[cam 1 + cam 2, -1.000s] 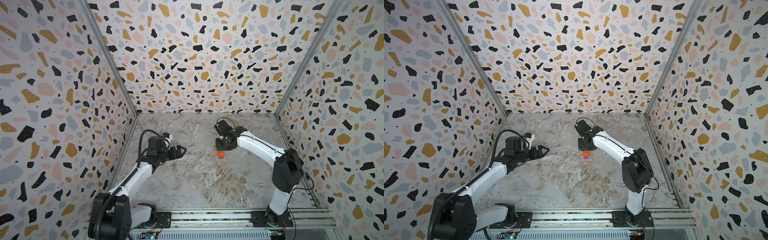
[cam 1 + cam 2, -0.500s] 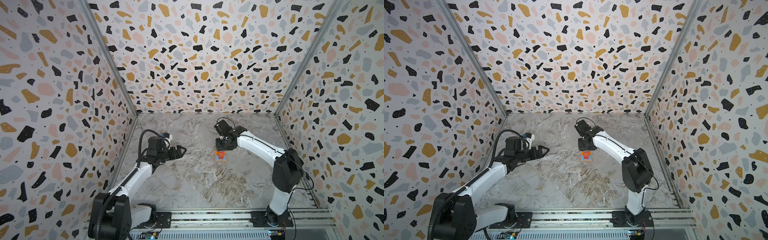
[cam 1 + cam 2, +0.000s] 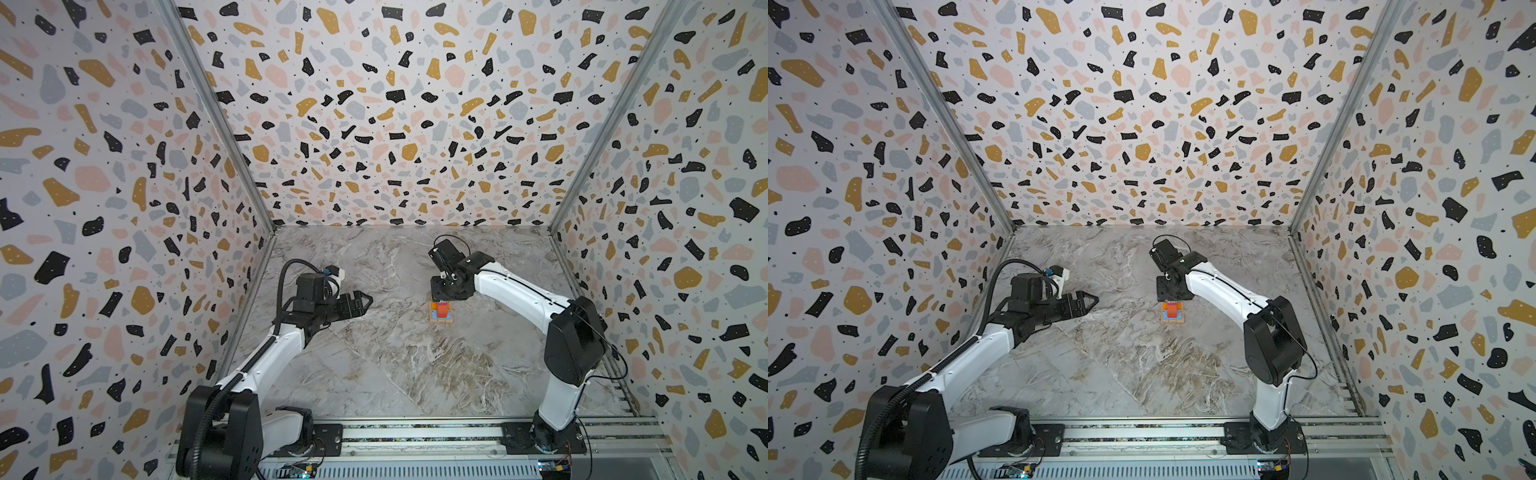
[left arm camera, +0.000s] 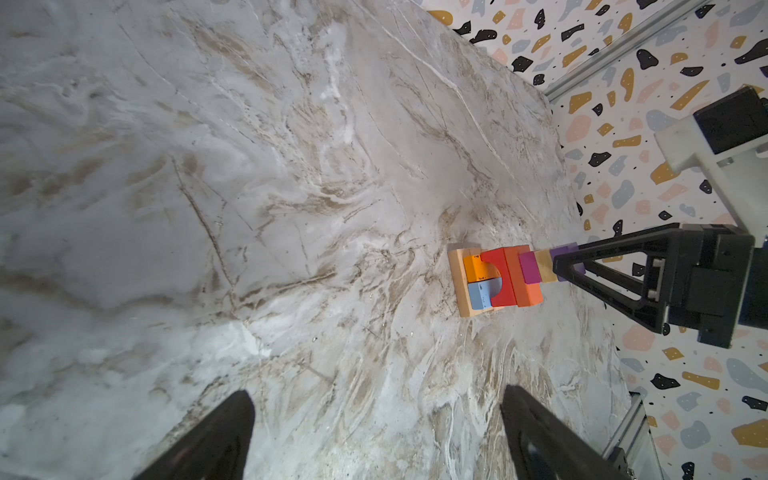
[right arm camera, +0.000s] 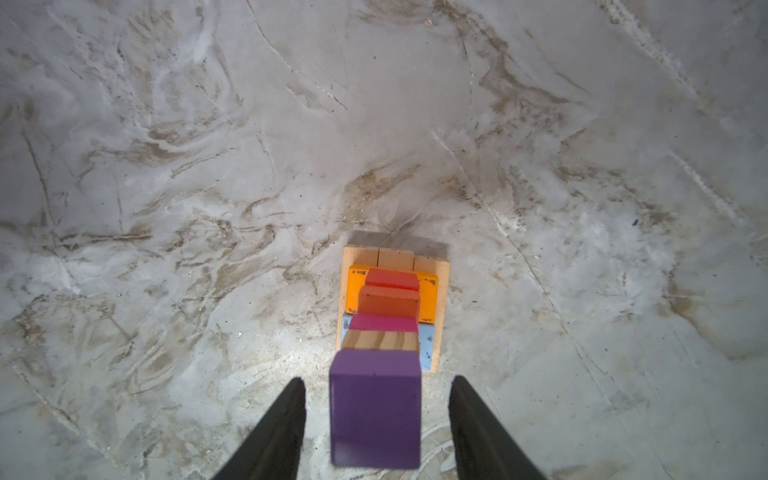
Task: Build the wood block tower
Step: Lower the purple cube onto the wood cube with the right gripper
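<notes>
On the marble tabletop (image 3: 374,365), mid-surface, the light, tippy tower (image 4: 505,278) likely wants gentle side-face grips; the right gripper (image 5: 378,379) stands parted around the purple cube (image 5: 376,411), and the left gripper (image 4: 377,392) gapes empty.

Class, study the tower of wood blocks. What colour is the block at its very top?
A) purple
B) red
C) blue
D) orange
A: the purple cube sits on top of the tower, with a gap on each side between it and the spread fingers of the right gripper.
</notes>
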`<action>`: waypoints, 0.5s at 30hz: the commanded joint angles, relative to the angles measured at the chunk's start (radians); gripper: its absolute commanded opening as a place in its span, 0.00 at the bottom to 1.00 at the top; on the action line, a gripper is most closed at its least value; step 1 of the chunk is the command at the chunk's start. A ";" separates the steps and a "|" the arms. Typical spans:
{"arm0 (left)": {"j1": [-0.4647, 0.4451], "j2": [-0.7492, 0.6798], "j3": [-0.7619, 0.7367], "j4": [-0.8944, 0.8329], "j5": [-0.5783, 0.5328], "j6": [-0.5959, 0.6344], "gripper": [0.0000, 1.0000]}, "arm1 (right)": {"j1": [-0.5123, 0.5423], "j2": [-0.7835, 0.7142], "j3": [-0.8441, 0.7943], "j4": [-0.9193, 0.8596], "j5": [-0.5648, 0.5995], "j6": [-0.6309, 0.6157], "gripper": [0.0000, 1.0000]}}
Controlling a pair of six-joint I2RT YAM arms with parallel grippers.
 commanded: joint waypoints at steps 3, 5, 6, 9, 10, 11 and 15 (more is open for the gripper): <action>-0.006 -0.007 0.002 0.033 0.009 0.002 0.94 | -0.007 0.013 0.009 -0.005 0.004 -0.004 0.51; -0.006 -0.007 0.002 0.034 0.008 0.002 0.94 | -0.007 0.015 0.011 -0.004 0.002 -0.004 0.50; -0.006 -0.007 0.002 0.033 0.008 0.001 0.94 | -0.007 0.017 0.010 -0.004 0.001 -0.006 0.48; -0.006 -0.007 0.002 0.034 0.009 0.001 0.94 | -0.009 0.019 0.010 -0.002 0.002 -0.006 0.45; -0.006 -0.006 0.002 0.034 0.009 0.001 0.94 | -0.007 0.019 0.012 -0.003 0.001 -0.006 0.45; -0.006 -0.006 0.002 0.034 0.010 0.001 0.94 | -0.007 0.019 0.013 -0.003 0.002 -0.007 0.44; -0.006 -0.006 0.002 0.033 0.011 0.001 0.94 | -0.010 0.021 0.015 -0.004 0.001 -0.008 0.42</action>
